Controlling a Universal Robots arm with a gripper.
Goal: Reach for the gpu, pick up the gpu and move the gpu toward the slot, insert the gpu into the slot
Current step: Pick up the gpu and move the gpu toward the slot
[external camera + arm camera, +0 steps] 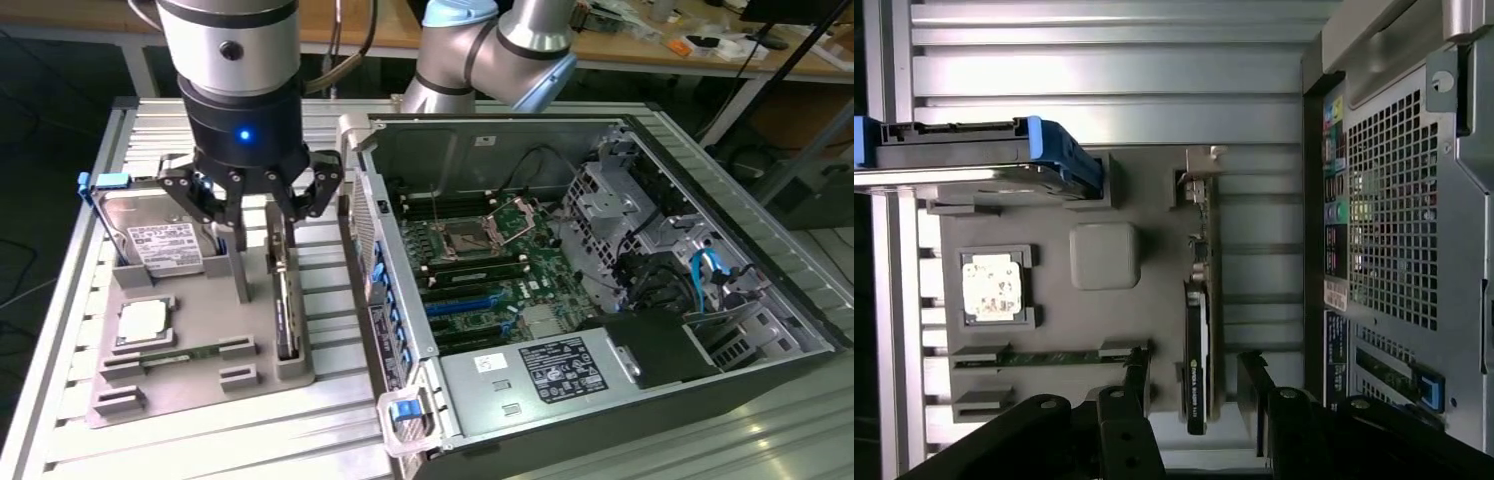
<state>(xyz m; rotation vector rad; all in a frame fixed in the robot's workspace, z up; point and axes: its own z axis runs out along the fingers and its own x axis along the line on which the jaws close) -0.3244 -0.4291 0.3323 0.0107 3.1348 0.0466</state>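
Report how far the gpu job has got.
Done: the reach looks nearly complete; the gripper hangs over the gpu, jaws open on either side of it. In hand: nothing; the gpu stands on edge in the grey holder, not gripped. Left: grasp, lift, carry into the case, insertion into the slot.

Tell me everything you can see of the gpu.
The gpu is a thin, dark circuit card with a grey metal bracket at one end. It stands on its long edge in a slot of the grey holder, next to the open computer case. The open gripper hangs over it, one finger on each side, neither seeming to touch it.
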